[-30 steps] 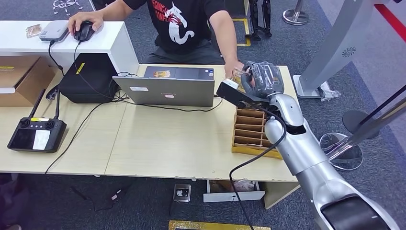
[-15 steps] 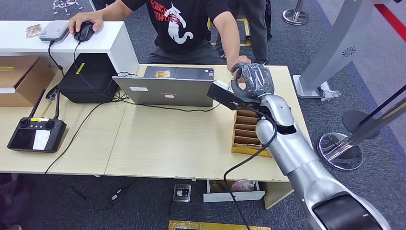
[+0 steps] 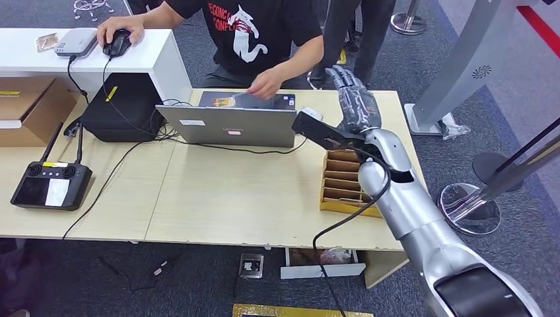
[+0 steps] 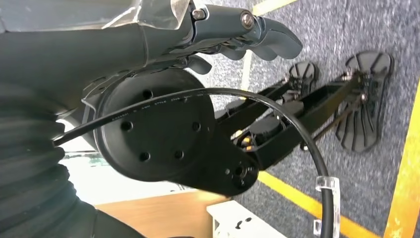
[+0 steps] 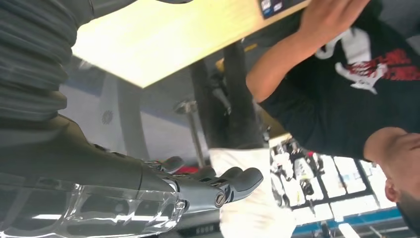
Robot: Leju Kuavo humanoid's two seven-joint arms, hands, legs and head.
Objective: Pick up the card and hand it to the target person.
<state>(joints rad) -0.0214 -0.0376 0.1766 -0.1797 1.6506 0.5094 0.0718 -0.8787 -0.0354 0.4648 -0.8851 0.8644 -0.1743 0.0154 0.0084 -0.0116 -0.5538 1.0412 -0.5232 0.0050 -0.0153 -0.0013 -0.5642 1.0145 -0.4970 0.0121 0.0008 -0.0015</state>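
Silver right arm enters from the lower right of the head view and reaches up across the pale wooden desk. Directly under the forearm: yellow-brown slotted card holder, sitting at the desk's right end. Black remote controller with a screen and two antennas lies at the desk's left end.

Right hand is raised above the far right part of the desk, fingers extended and apart, pointing away from the robot, nothing between them. Right wrist view agrees: dark fingertips stretched out, nothing in the palm.

Mid-desk: grey laptop, lid up, its back facing the robot. Left of it, a black soft bag with cables trailing over the desktop.

Behind the laptop, the hand of the seated person in a black printed T-shirt is held over the laptop's far side, well clear of the right hand. Something thin and pale sits at that hand; cannot tell whether it is the card. Their other hand rests on a black computer mouse on the white raised counter.

Left hand: seen in the left wrist view over grey carpet with yellow lines; fingers partly curled, nothing visible in them; cannot tell whether fully closed.
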